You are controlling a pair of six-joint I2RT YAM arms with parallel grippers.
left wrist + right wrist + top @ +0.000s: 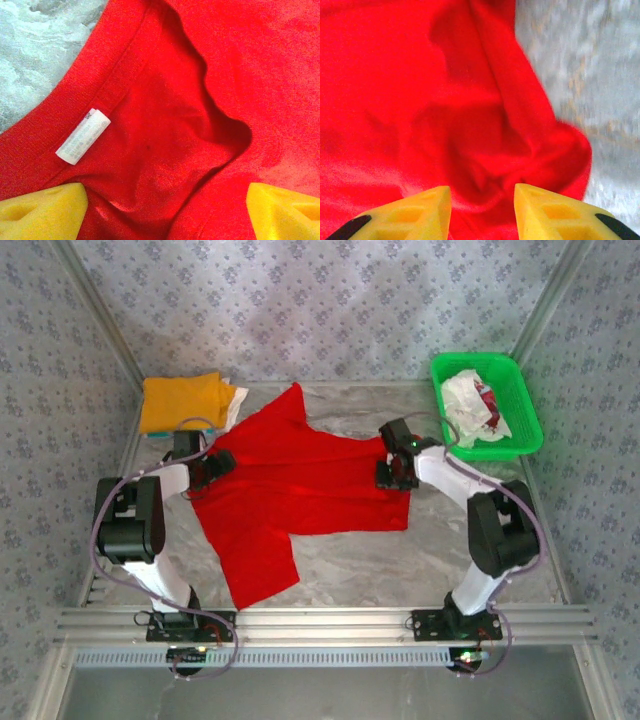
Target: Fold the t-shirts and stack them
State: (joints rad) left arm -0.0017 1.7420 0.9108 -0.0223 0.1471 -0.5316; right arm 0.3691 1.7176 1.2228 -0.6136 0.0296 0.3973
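A bright red t-shirt (300, 490) lies spread across the middle of the table, its neck toward the left. My left gripper (215, 465) hovers over the collar, open. In the left wrist view its yellow fingers (45, 210) stand wide apart above the neckband and its white label (82, 136). My right gripper (395, 475) is at the shirt's right edge. In the right wrist view its jaws (482, 212) stand partly apart over a rumpled fold of red cloth (485, 150), open. A folded orange-yellow t-shirt (185, 400) sits back left on a white one (238, 400).
A green mesh basket (520, 390) at the back right holds a crumpled white t-shirt with red marks (475, 405). Metal frame posts and patterned walls close in the table on three sides. Bare marble surface (430, 570) lies in front of the red shirt.
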